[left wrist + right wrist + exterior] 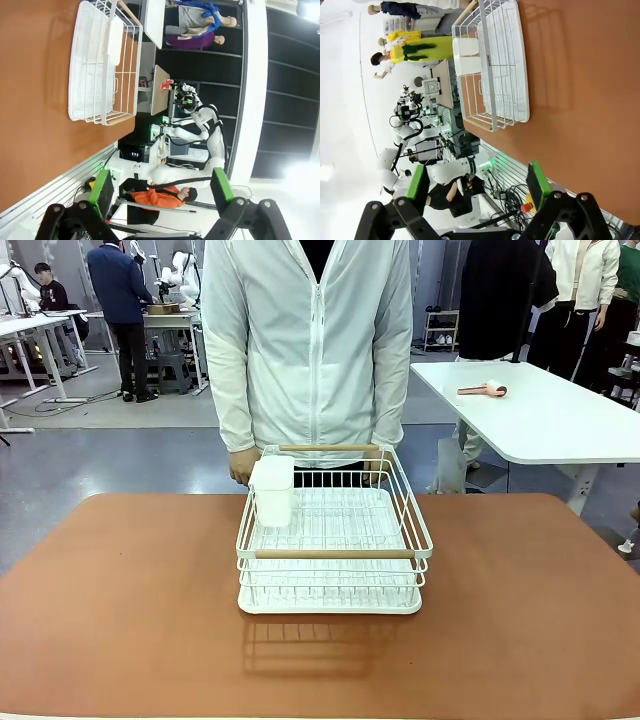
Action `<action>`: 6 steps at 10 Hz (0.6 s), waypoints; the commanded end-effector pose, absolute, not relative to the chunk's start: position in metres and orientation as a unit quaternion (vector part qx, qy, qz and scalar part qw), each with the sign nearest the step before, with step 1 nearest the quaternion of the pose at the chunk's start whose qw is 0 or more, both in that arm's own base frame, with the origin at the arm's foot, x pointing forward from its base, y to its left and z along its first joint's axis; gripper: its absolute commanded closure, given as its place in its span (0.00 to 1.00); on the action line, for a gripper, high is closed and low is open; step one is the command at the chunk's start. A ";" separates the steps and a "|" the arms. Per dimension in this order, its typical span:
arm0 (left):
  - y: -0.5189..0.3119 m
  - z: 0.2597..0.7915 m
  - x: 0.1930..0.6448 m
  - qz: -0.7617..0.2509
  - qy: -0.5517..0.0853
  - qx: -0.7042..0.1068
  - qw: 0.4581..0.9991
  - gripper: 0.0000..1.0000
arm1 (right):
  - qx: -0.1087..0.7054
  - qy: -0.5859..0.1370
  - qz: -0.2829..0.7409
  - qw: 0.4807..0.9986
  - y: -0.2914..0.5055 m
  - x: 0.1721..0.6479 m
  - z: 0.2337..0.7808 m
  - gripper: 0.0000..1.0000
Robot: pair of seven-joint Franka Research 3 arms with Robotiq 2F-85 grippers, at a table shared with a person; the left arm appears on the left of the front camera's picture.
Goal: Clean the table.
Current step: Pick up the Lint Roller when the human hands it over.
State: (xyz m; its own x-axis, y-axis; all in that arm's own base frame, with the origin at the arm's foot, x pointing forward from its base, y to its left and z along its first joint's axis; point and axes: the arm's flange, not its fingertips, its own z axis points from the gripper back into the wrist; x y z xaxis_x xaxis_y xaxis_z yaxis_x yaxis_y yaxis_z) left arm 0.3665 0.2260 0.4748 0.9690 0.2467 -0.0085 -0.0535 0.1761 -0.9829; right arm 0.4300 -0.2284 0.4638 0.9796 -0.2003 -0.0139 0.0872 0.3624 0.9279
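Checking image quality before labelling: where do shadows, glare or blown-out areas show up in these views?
Front view: the wire rack casts a soft shadow toward the camera on the table. Left wrist view: bright glare in the lower right corner. Right wrist view: the background at left is washed out white.

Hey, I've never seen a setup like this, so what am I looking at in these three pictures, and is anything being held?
It is a two-armed robot at a reddish-brown table, facing a person in a white jacket. The front picture comes from a fixed camera between the arms. The other two come from cameras on the wrists, looking along each gripper's two green-padded fingers. The left gripper and the right gripper both stand open and hold nothing. On the table sits a white wire rack with wooden handles and a white cup hung in one corner. The person's hands rest at its far end.
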 end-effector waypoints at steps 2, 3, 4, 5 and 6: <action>0.244 0.472 0.369 0.086 -0.062 -0.635 0.765 0.00 | 0.570 -0.054 -0.082 0.816 -0.236 0.432 0.461 0.00; 0.236 0.474 0.373 0.086 -0.066 -0.631 0.769 0.00 | 0.564 -0.049 -0.078 0.821 -0.232 0.435 0.456 0.00; 0.242 0.468 0.368 0.102 -0.071 -0.637 0.761 0.00 | 0.560 -0.049 -0.092 0.822 -0.236 0.429 0.462 0.00; 0.242 0.468 0.368 0.102 -0.071 -0.637 0.761 0.00 | 0.560 -0.049 -0.092 0.822 -0.236 0.429 0.462 0.00; 0.242 0.468 0.368 0.102 -0.071 -0.637 0.761 0.00 | 0.560 -0.049 -0.092 0.822 -0.236 0.429 0.462 0.00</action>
